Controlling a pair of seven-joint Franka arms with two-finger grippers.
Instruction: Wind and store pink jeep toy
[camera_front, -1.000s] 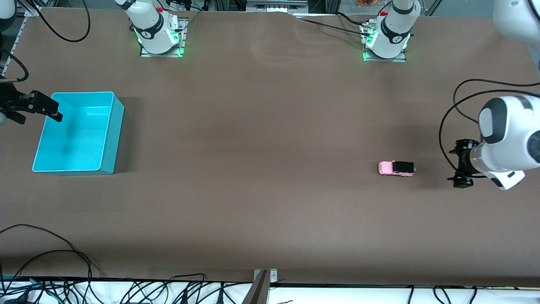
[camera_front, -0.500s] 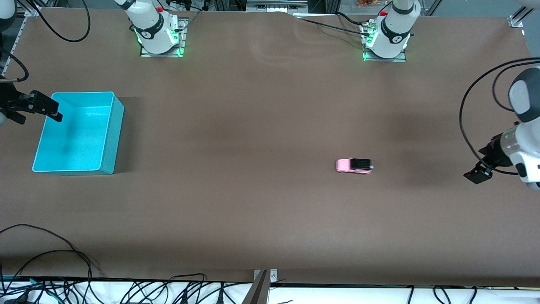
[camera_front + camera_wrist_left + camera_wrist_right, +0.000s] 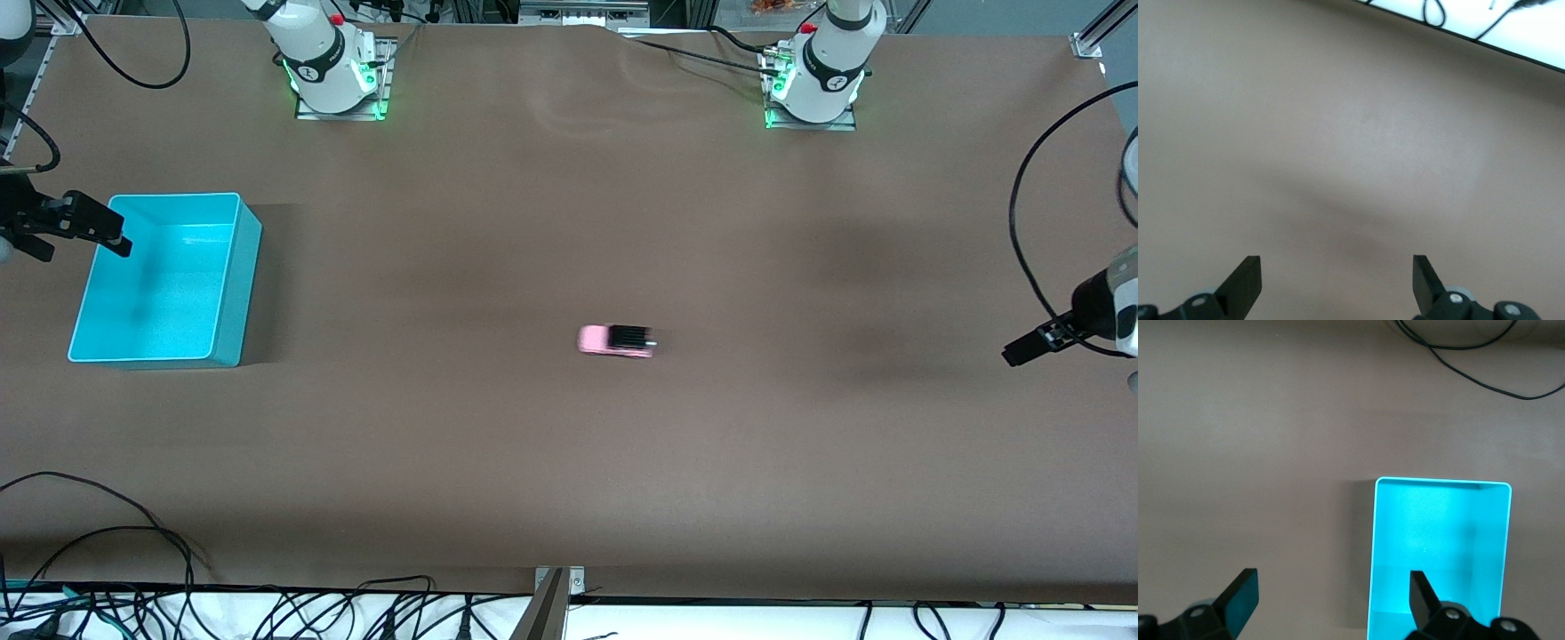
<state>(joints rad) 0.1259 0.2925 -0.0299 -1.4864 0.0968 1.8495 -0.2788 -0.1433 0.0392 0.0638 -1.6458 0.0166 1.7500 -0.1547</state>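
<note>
The pink jeep toy (image 3: 615,340), light pink with a black roof, stands on its wheels near the middle of the brown table, blurred and untouched by either gripper. My left gripper (image 3: 1022,351) hangs at the left arm's end of the table, well away from the jeep. In the left wrist view it (image 3: 1337,280) is open with only bare table between its fingers. My right gripper (image 3: 111,238) waits over the outer rim of the turquoise bin (image 3: 240,293). In the right wrist view it (image 3: 1331,597) is open, straddling one wall of the bin (image 3: 1441,481), which holds nothing.
The bases (image 3: 333,71) (image 3: 813,80) of two other arms stand along the table edge farthest from the front camera. Loose black cables (image 3: 107,533) lie at the edge nearest that camera. A black cable (image 3: 1465,360) lies on the table in the right wrist view.
The jeep has rolled from the left arm's end toward the middle of the table, heading for the bin's end. My left gripper has drawn back toward its table end. The right arm has not moved.
</note>
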